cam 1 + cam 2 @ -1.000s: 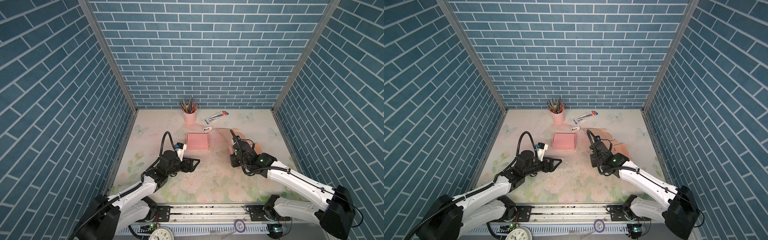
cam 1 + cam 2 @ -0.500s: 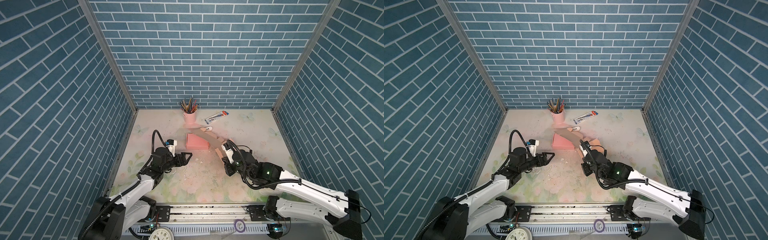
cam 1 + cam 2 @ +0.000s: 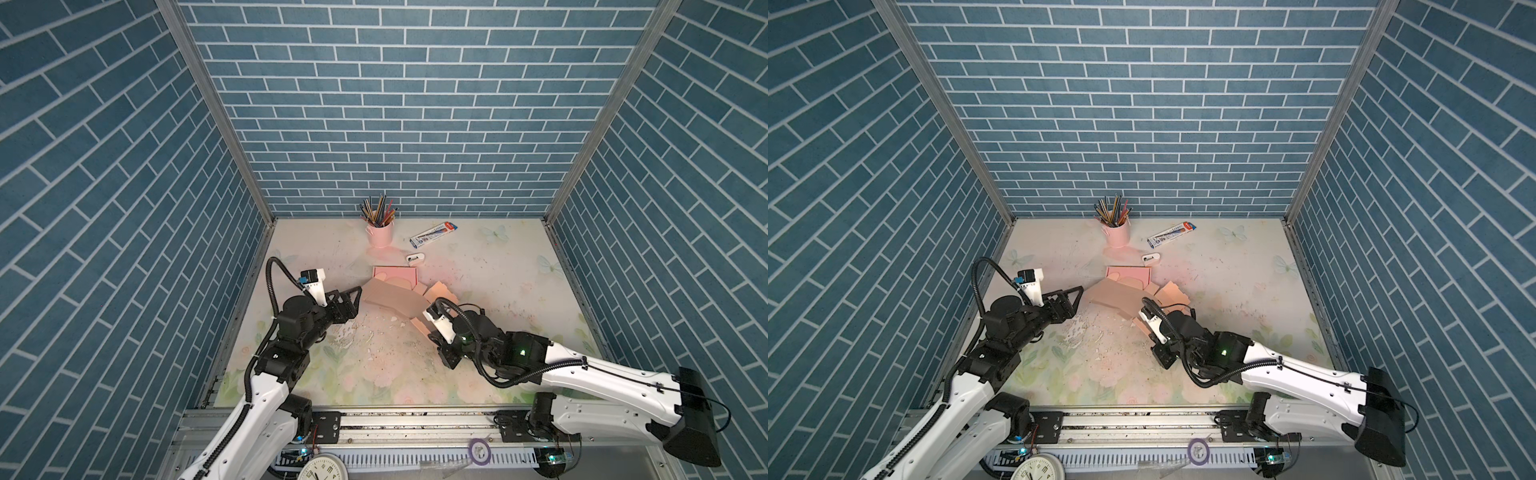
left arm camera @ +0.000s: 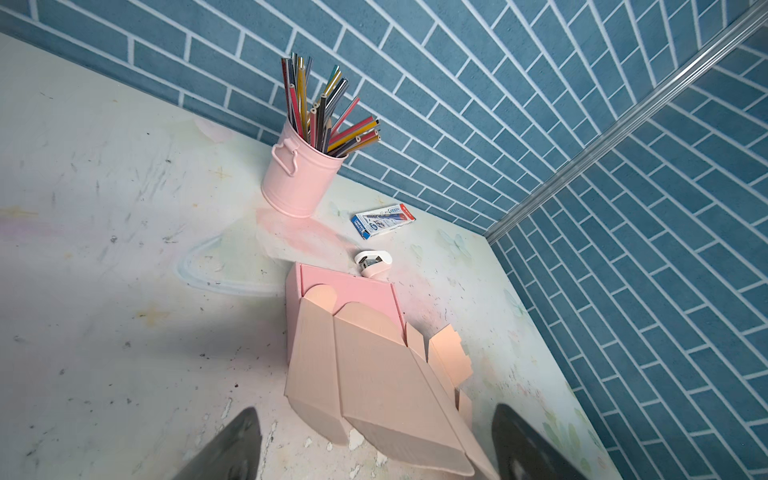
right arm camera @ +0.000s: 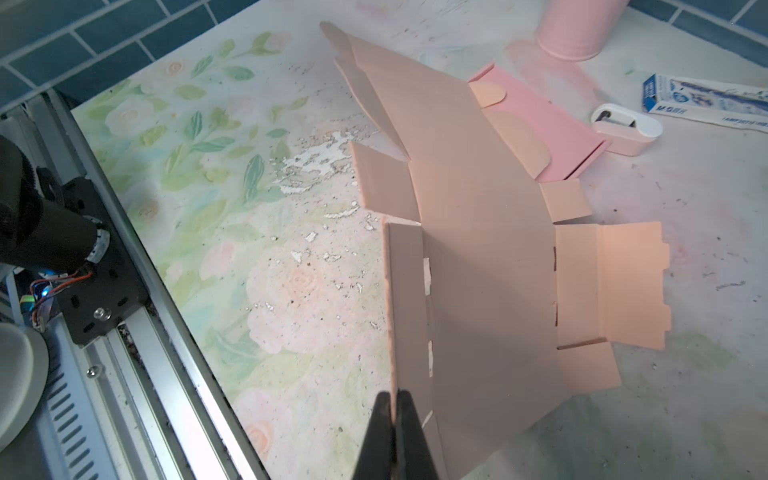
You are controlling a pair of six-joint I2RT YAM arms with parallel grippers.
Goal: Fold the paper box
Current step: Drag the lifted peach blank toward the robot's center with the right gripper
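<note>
Barely begun: the paper box (image 3: 395,301) is a flat, creased blank with no wall raised and no tab locked, so all the folding is left. The right gripper (image 5: 392,395) is pinched shut on its near flap and holds it tilted off the table (image 3: 498,332) — far tabs over a folded pink box (image 3: 395,273). The left gripper (image 4: 376,409) gapes wide, empty — close by the blank's left end.

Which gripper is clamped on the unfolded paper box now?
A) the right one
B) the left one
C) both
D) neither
A: the right gripper is shut on an edge flap of the paper box, while the left gripper stands wide open.
</note>
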